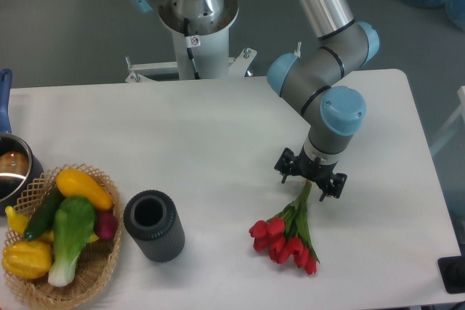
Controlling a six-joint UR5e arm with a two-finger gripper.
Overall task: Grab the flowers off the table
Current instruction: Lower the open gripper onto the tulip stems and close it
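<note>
The small bunch of red tulips with green stems (289,231) lies flat on the white matte tabletop (189,143), toward its near right corner, blooms pointing to the near edge and stem ends pointing away. The black two-finger claw (312,178) hangs right over the stem ends, fingers spread to either side of them; whether they touch the stems cannot be told. A dark grey ribbed cylinder (153,225) stands toward the near left, beside a woven wicker basket of vegetables (62,241) at the near left corner.
</note>
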